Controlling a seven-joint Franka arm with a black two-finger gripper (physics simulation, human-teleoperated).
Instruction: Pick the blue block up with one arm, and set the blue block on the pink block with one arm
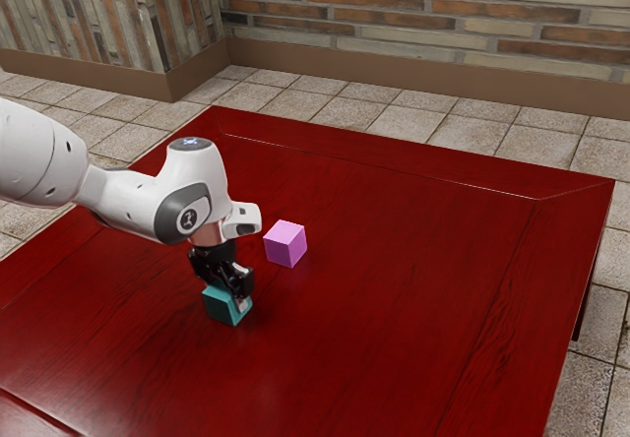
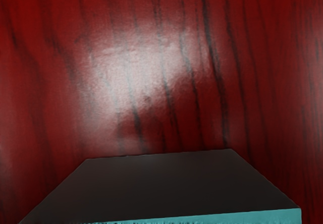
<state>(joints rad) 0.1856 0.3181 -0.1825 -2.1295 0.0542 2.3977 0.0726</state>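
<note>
The blue block [image 1: 225, 309], teal in colour, rests on the red wooden table [image 1: 413, 289] toward the exterior view's left. My black gripper [image 1: 229, 287] points straight down onto it, its fingers [image 1: 243, 284] against the block's sides and covering most of its top, so it is shut on the block. Under my hand, the wrist view has the block's shadowed top [image 2: 161, 188] with a teal edge along it. The pink block [image 1: 284, 242] stands on the table just beyond the blue one, up and to the exterior view's right, a short gap apart from the gripper.
The table's far edge [image 1: 394, 152] and right edge [image 1: 591, 260] border a tiled floor [image 1: 118, 112], with brick walls behind. A bright glare patch [image 2: 136, 77] lies on the bare wood past the block.
</note>
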